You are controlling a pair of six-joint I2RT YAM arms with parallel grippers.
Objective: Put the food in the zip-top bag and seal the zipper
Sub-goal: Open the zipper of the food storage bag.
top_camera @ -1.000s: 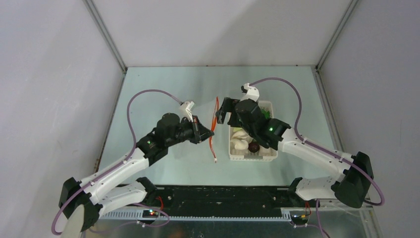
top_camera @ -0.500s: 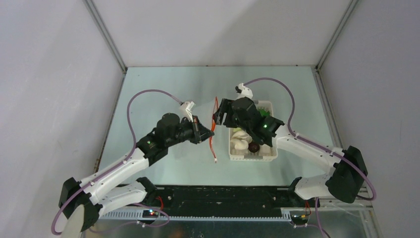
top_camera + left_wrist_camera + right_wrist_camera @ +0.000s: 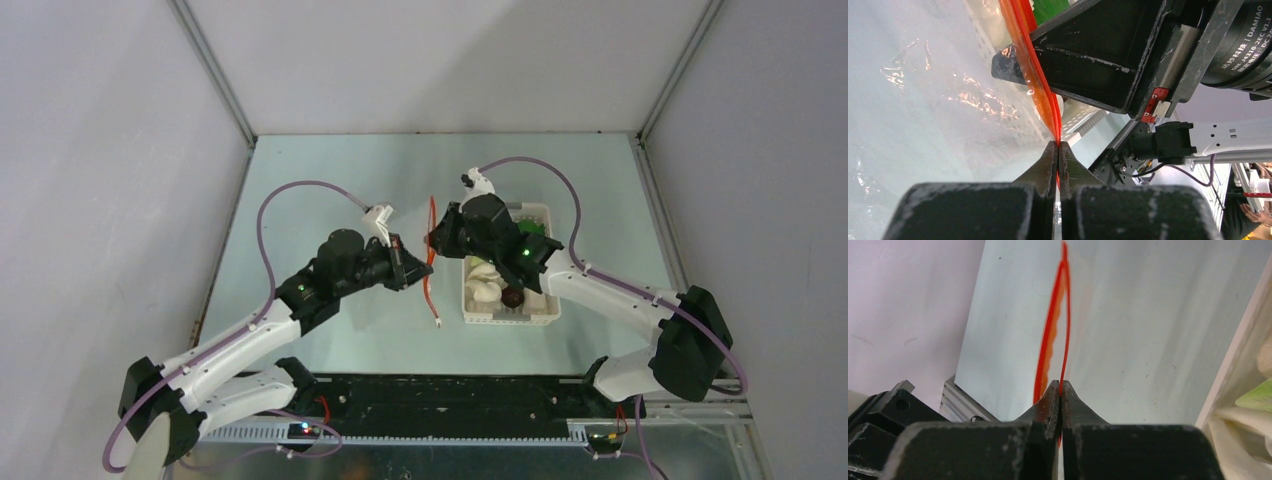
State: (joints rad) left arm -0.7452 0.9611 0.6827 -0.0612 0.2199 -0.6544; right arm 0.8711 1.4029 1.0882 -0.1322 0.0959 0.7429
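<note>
Zipper (image 3: 430, 255): the red-orange strip hangs edge-up above the table (image 3: 330, 170), between the two arms, just left of the white basket (image 3: 548, 305). White slider (image 3: 438, 324) sits at its near, low end. In the right wrist view the strip (image 3: 1050, 340) splits into two lips that meet again at the far end, so the mouth is parted slightly.

Zip-top bag (image 3: 943, 95): clear crinkled film falling from the strip, seen well only in the left wrist view.

Left gripper (image 3: 415, 268): fingers clenched on the strip from the left side, pads tight together on it (image 3: 1058, 145).

Right gripper (image 3: 432, 240): clamped on the strip a little farther along, pinching the thin right-hand lip (image 3: 1060, 385).

Food: all in the basket, none in the bag. Pale lumps (image 3: 485, 285) and dark brown ball (image 3: 512, 297) lie near the middle, the bok choy (image 3: 536, 228) at the far end, partly hidden by the right arm.
</note>
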